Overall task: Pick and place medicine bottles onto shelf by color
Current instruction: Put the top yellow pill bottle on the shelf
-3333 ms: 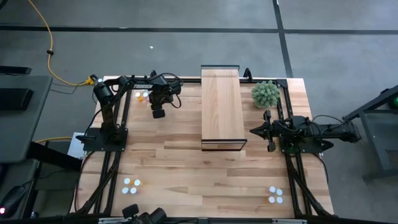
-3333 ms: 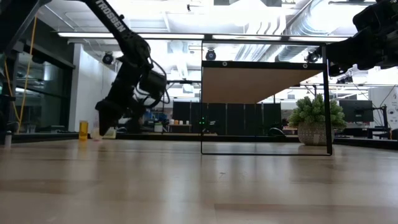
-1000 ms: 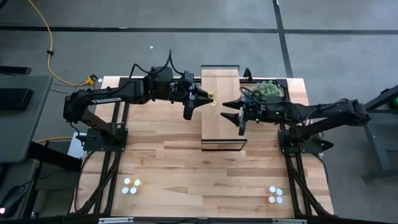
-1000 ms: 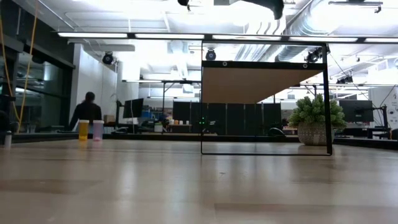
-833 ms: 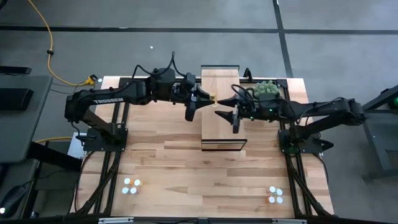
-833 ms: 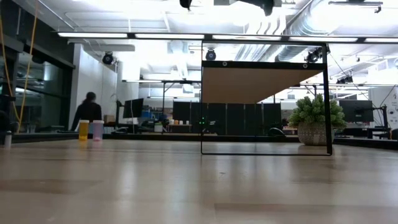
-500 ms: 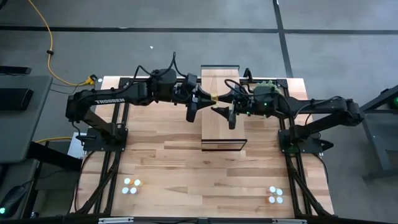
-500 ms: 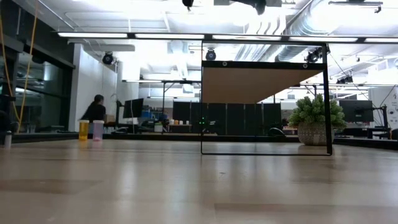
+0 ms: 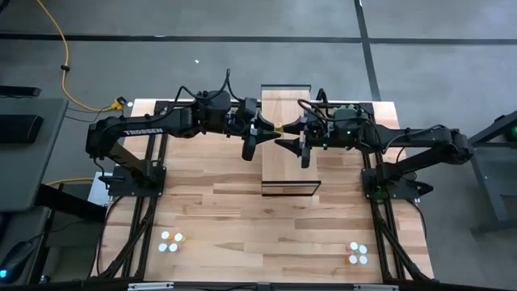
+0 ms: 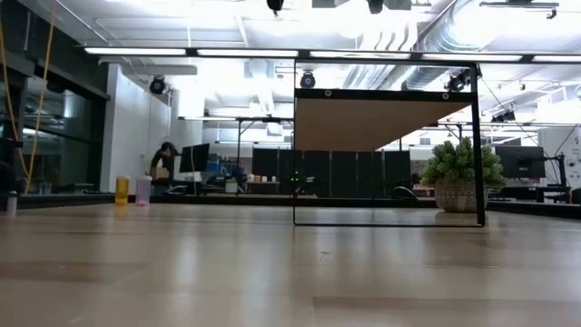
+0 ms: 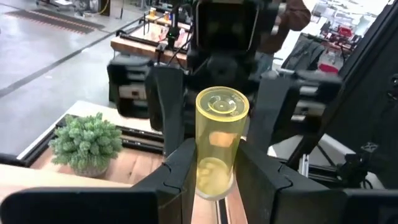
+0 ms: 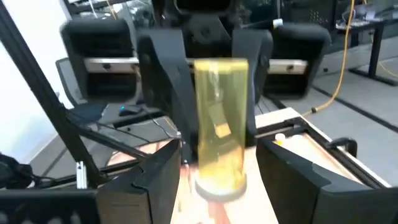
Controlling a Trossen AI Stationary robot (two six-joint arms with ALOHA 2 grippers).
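Yellow bottle (image 11: 220,146) in left pincer (image 11: 214,180)

Bottle (image 9: 277,128) above shelf (image 9: 287,162) btwn both arms' fingers, plant (image 10: 457,173) right.

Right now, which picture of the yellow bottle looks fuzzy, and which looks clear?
Right wrist view: the yellow bottle is smeared and soft-edged. Left wrist view: it is crisp, its round end sharp. Low view: bright ceiling lights glare, and the nearest tabletop is out of focus.

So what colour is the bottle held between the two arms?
Yellow bottle, clearest in the left wrist view.
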